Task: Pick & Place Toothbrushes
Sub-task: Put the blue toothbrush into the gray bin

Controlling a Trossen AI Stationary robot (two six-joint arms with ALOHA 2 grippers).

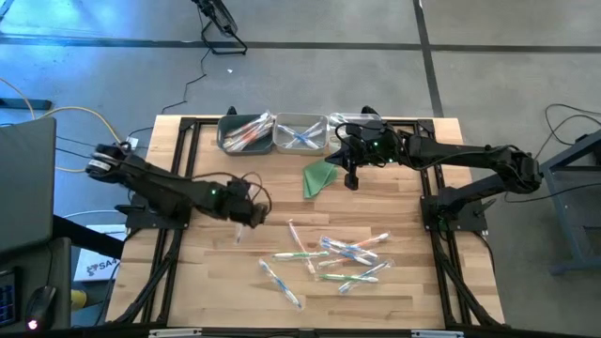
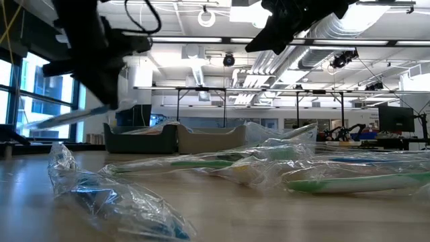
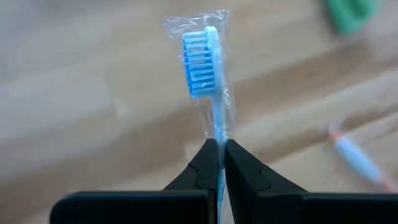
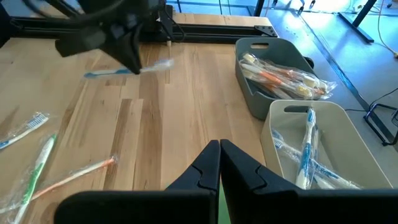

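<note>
My left gripper (image 1: 244, 222) hangs over the left middle of the table, shut on a blue toothbrush (image 3: 202, 62) in a clear wrapper. Several more wrapped toothbrushes (image 1: 331, 258) lie flat on the wood at the near middle. At the far edge stand a grey bin (image 1: 244, 133) with orange toothbrushes and a white bin (image 1: 301, 132) with blue ones. My right gripper (image 1: 353, 180) is shut, with nothing visibly in it. It hovers in front of the bins, beside a green folded cloth (image 1: 319, 178). My left gripper pinches the wrapped toothbrush's handle (image 3: 217, 134) just below the neck, between its two fingers. The fingers slant down from above. The bristle head sticks out past the fingertips. The toothbrush (image 4: 121, 71) hangs roughly level and clear of the table.
The black frame rails (image 1: 188, 169) run along both sides of the wooden table. Bare wood (image 1: 235, 272) lies to the left of the scattered toothbrushes. In the low view a crumpled clear wrapper (image 2: 107, 195) lies near the front edge.
</note>
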